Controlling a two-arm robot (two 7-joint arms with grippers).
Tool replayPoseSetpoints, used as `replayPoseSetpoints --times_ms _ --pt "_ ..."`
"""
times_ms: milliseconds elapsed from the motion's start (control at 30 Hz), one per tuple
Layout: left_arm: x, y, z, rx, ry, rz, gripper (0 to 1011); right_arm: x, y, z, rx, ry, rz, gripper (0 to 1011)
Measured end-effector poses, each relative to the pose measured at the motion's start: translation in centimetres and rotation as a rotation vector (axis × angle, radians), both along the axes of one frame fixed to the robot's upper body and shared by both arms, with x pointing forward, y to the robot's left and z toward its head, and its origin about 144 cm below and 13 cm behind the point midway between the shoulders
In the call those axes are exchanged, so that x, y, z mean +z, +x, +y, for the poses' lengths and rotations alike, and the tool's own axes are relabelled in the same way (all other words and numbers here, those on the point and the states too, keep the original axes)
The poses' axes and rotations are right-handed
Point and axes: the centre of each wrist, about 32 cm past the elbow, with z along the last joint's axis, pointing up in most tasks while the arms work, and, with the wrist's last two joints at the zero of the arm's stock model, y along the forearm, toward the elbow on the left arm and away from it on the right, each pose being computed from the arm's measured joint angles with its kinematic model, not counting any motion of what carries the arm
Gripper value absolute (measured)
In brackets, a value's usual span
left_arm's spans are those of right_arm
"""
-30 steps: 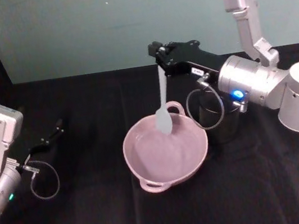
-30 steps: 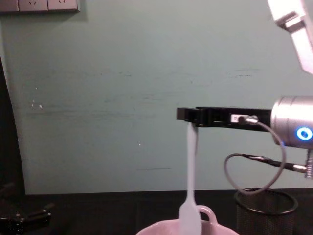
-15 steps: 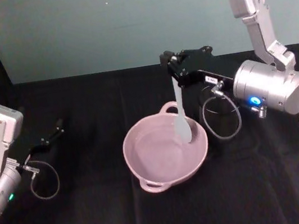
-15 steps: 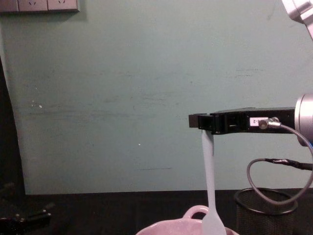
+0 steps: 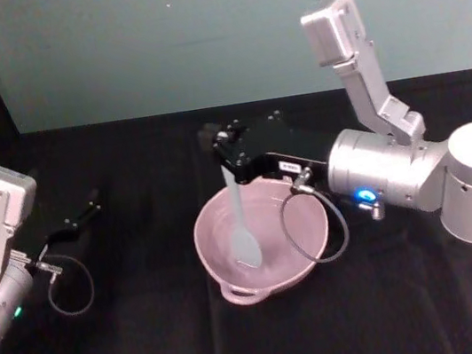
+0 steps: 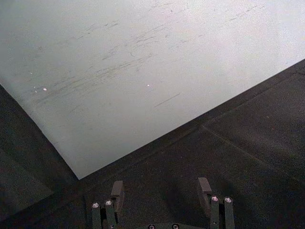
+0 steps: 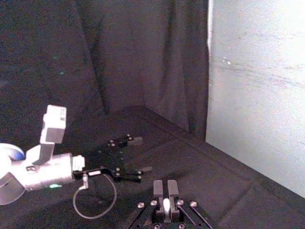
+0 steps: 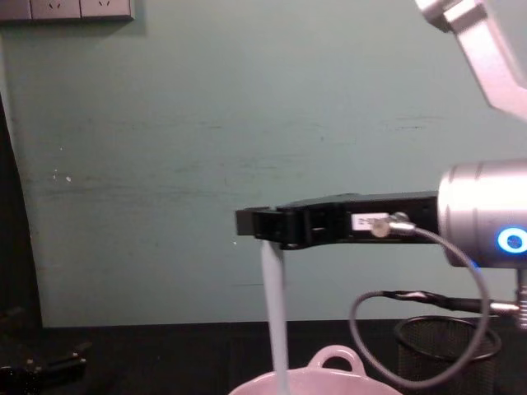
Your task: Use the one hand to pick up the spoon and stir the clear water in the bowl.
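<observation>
My right gripper (image 5: pixel 222 149) is shut on the top of the spoon's handle, above the far left part of the pink bowl (image 5: pixel 217 268). The white spoon (image 5: pixel 242 230) hangs straight down from it, its flat head low inside the bowl, left of the middle. From the chest, the gripper (image 8: pixel 257 224) reaches in from the right and the spoon (image 8: pixel 276 321) drops in front of the bowl's far rim. The right wrist view shows the handle's end (image 7: pixel 166 205) pinched between closed fingers. My left gripper (image 5: pixel 88 205) rests open at the table's left, and its fingers (image 6: pixel 206 187) stand apart over bare cloth.
A black wire-mesh cup (image 8: pixel 449 350) stands right of the bowl, behind my right arm's grey cable loop (image 5: pixel 313 228). Black cloth covers the table (image 5: pixel 156 351), with a pale green wall at the back.
My right gripper has swung left and nearer with the spoon, carrying its head from the far part of the bowl to a little left of the middle. The left arm has not moved.
</observation>
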Motion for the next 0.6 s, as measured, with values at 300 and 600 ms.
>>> replayPoseSetpoints --times_ms 300,600 --pt "0.0 0.0 0.0 0.000 0.000 0.000 1011 -0.9 1.7 1.0 -0.004 0.047 0.019 65" --pt "0.0 0.0 0.0 0.000 0.000 0.000 1011 -1.7 4.0 -0.2 -0.095 0.101 0.039 65"
